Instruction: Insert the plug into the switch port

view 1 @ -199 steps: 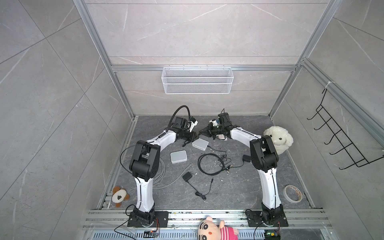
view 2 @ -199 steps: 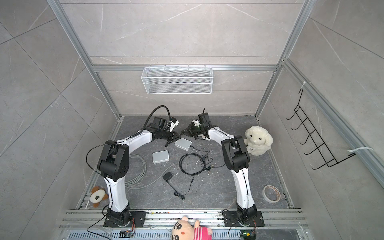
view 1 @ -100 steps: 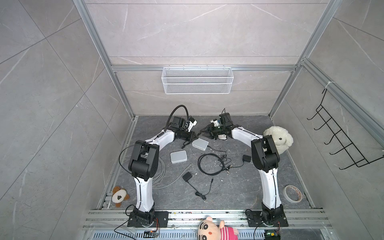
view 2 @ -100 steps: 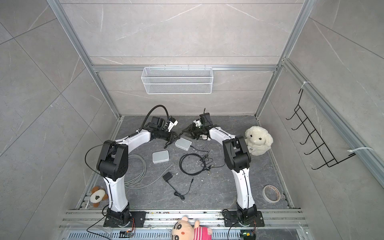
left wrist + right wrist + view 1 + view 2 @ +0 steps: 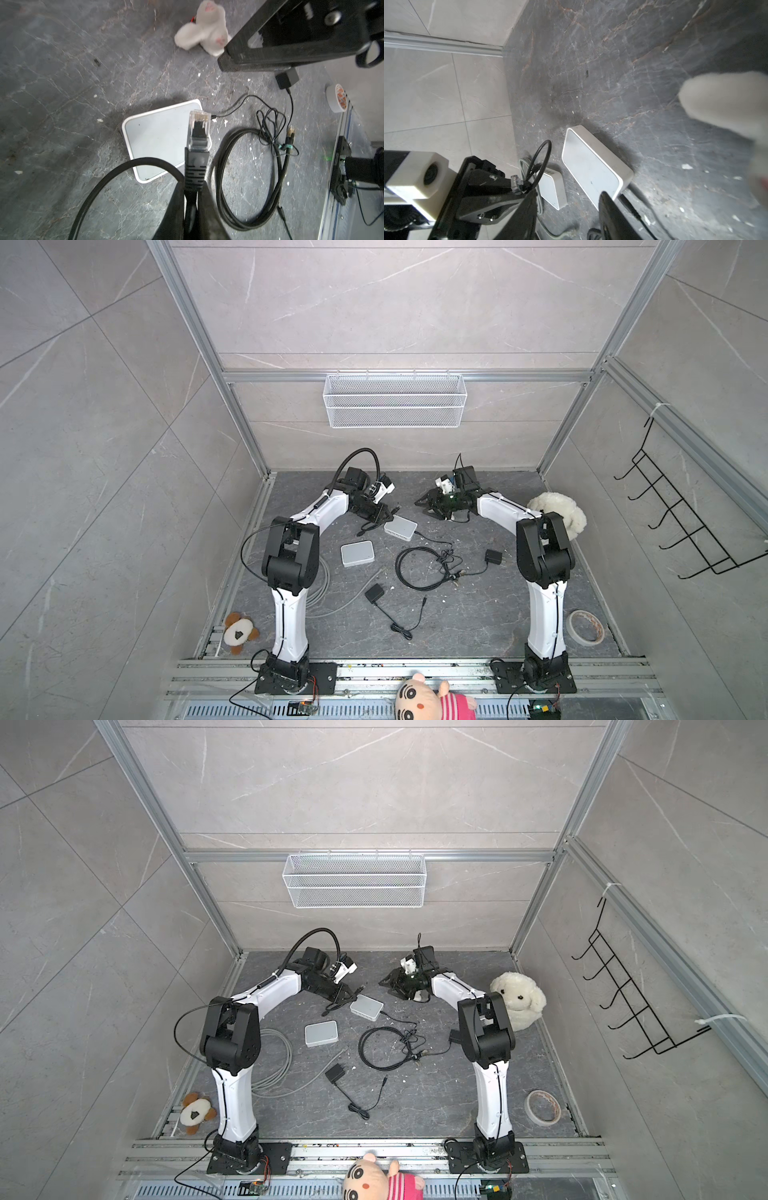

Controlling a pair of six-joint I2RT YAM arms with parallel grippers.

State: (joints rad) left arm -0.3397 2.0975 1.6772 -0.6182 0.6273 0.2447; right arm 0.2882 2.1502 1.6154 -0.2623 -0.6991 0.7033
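The left gripper (image 5: 191,187) pinches the RJ45 plug (image 5: 199,128) by its boot, above the white switch (image 5: 158,141). The right gripper (image 5: 569,193) is spread, empty (switch unbraced): pushing could slide it or skew the plug.

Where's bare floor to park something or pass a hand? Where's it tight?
Bare: front floor between the front adapter and the right arm; back strip by the rear wall, between left gripper and right gripper. Tight: centre, with switch, second white box, coiled cable, other adapter; grey cable beside the left arm.
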